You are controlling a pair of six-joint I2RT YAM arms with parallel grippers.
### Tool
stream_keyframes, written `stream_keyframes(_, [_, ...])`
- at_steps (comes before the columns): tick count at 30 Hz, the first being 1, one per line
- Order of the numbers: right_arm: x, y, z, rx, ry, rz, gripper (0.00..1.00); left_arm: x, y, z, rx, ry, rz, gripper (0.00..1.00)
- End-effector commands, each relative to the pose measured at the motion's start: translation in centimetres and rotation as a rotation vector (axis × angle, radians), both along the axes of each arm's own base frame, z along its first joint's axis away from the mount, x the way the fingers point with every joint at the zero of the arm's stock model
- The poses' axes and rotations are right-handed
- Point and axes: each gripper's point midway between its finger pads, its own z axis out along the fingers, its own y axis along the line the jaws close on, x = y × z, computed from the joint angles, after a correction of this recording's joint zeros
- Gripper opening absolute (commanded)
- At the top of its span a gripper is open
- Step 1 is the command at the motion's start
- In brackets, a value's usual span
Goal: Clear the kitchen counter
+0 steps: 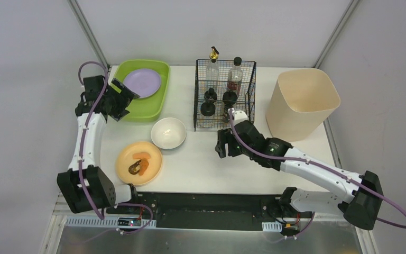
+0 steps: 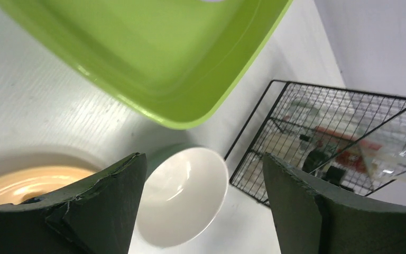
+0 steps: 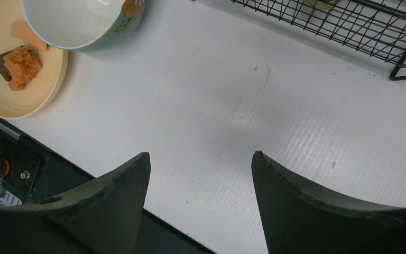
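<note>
The white tabletop (image 1: 201,166) fills the middle of the top view, with a black rail (image 1: 211,203) along its near edge, and several things stand on it

At the far left sits a green tray (image 1: 157,108) holding a purple plate (image 1: 141,83). Near the tray's front corner is a white bowl (image 1: 168,132), upright and empty. Just beside the bowl, toward the near edge, is a pale orange plate (image 1: 124,154) with orange and brown food scraps (image 1: 140,166) on it. A black wire basket (image 1: 198,108) stands at the far middle, with two clear bottles (image 1: 212,70) upright at its back and some dark items lower down that I cannot make out. A tall cream bin (image 1: 288,121) stands to the right of the basket, apart from it

The left gripper (image 2: 202,159) hangs over the near left edge of the tray, jaws spread wide with nothing between them; its wrist view looks down past the tray's corner at the bowl and the basket

The right gripper (image 3: 201,154) hovers over a bare patch of tabletop in front of the basket, to the right of the bowl. Its jaws stand well apart and hold nothing, and mostly white surface shows between them
</note>
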Motion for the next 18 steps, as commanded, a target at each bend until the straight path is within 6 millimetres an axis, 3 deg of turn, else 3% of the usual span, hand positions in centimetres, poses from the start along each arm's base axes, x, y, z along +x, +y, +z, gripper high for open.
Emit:
stream_keyframes(1, [0.1,1.5,-0.6,0.017,0.029,0.014,0.73,-4.4,-0.1,-0.7,0.116,0.050,-0.063,0.82])
stream_keyframes(8, [-0.2,2.5,-1.1,0.037,0.056,0.044,0.73,-8.7,0.0,-2.9,0.190,0.135,-0.106,0.83])
stream_keyframes(13, [-1.5,6.3,-2.0,0.122,0.171,0.078,0.72,-10.3,-1.7,-3.5,0.148,0.113,-0.181,0.83])
stream_keyframes(18, [-2.4,11.0,-2.0,0.194,0.176,0.078,0.71,-11.3,-3.1,-3.6,0.131,0.063,-0.270,0.83])
